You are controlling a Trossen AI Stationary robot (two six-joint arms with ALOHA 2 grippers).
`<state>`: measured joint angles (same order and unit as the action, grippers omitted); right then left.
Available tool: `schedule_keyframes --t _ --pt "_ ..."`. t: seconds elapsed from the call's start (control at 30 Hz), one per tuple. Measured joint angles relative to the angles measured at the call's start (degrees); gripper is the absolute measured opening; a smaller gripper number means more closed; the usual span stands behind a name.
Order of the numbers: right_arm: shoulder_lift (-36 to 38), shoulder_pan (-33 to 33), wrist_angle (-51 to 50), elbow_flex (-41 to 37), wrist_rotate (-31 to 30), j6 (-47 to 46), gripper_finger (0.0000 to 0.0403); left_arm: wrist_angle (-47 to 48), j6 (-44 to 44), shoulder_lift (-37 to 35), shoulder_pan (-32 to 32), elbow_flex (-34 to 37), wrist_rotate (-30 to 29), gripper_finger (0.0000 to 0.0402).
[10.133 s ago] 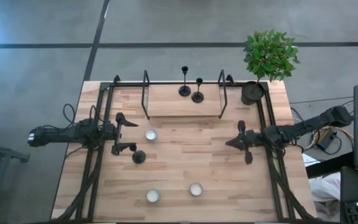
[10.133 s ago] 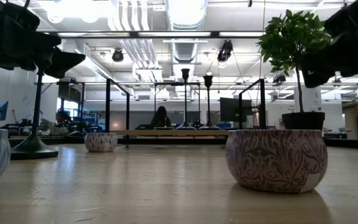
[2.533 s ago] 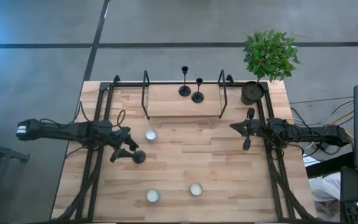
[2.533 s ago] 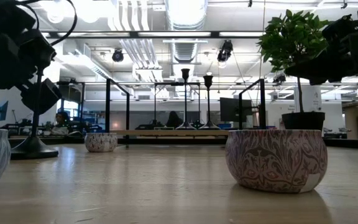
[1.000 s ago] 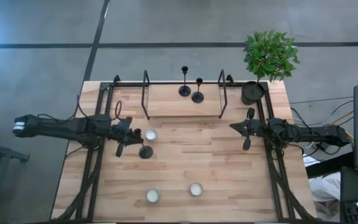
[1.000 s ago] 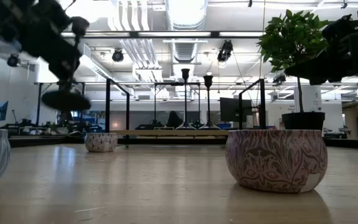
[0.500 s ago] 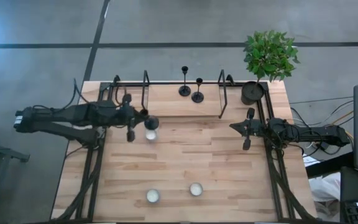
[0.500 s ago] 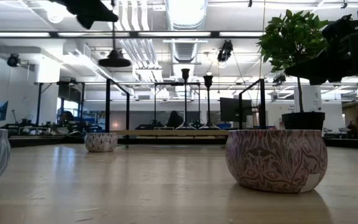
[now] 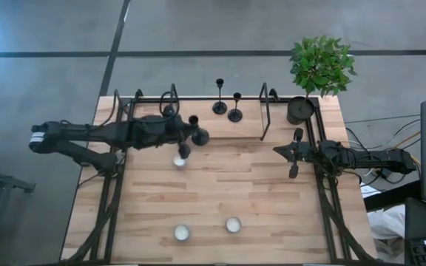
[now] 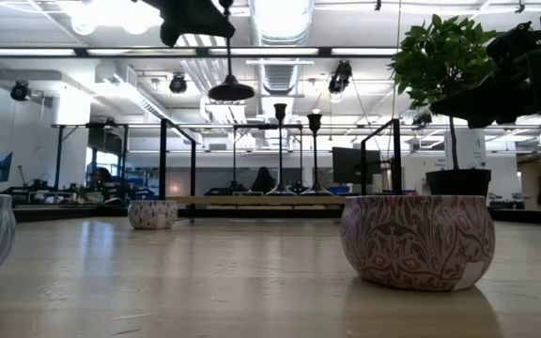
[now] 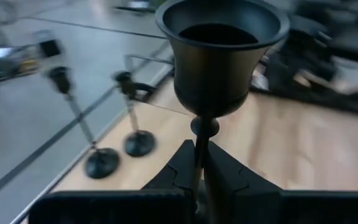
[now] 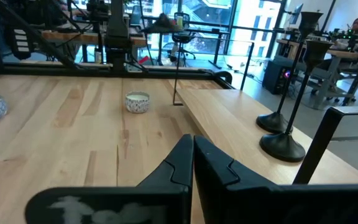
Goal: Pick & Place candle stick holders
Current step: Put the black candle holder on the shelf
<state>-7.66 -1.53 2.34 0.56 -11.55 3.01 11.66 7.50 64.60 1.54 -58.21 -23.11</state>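
Two black candle stick holders (image 9: 220, 107) (image 9: 235, 115) stand on their round bases on the raised wooden platform (image 9: 217, 124) at the table's far middle. They also show in the left wrist view, candle stick holders (image 11: 101, 162) (image 11: 139, 143). A third holder (image 9: 200, 137) hangs in the air near the platform's left front corner, with my left gripper (image 9: 190, 134) shut on it. In the low view its round base (image 10: 231, 92) floats high above the table. My right gripper (image 9: 276, 151) is shut on nothing, above the table's right side. My left gripper pinches the holder's thin stem (image 11: 197, 155) between its two fingers, just below the cup (image 11: 221, 50). The fingers reach in roughly level from the table's left and lie across the stem. The holder is roughly upright and lifted clear, its base hanging below the fingers.
Three small white candle bowls (image 9: 180, 161) (image 9: 182, 233) (image 9: 233, 224) sit on the table. Black frame posts (image 9: 174, 111) (image 9: 265, 111) flank the platform. A potted green plant (image 9: 300, 109) stands at the far right corner.
My left gripper has risen and gone toward the table's far edge and right, toward the platform, carrying the holder. The holder has been gripped and lifted off the table, and now hangs higher, by the platform's left front corner.
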Motion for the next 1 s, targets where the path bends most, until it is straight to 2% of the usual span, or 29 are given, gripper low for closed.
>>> schedule_keyframes --t 0.27,0.43,0.53,0.7,0.77,1.0 --pt "0.01 -0.01 0.01 0.00 -0.01 0.00 0.0008 -0.69 9.58 7.15 -0.85 -6.68 -16.58 0.0017" --pt "0.02 -0.01 -0.01 0.00 0.00 0.00 0.0008 0.07 11.94 17.51 -4.39 -15.88 -30.16 0.0017" --pt "0.02 0.00 0.00 0.00 0.00 0.00 0.0008 7.82 15.75 24.33 -5.85 -24.37 -32.56 0.0017" --pt "0.02 0.01 -0.01 0.00 0.00 0.00 0.0008 36.61 32.29 32.69 -6.29 -38.41 -37.60 0.0017" --pt "0.02 0.01 -0.01 0.00 0.00 0.00 0.0008 42.98 36.77 34.41 -5.90 -40.93 -38.47 0.0017" --pt "0.00 0.00 0.01 0.00 0.00 0.00 0.0008 38.73 37.58 34.81 -2.87 -38.34 -37.55 0.0017"
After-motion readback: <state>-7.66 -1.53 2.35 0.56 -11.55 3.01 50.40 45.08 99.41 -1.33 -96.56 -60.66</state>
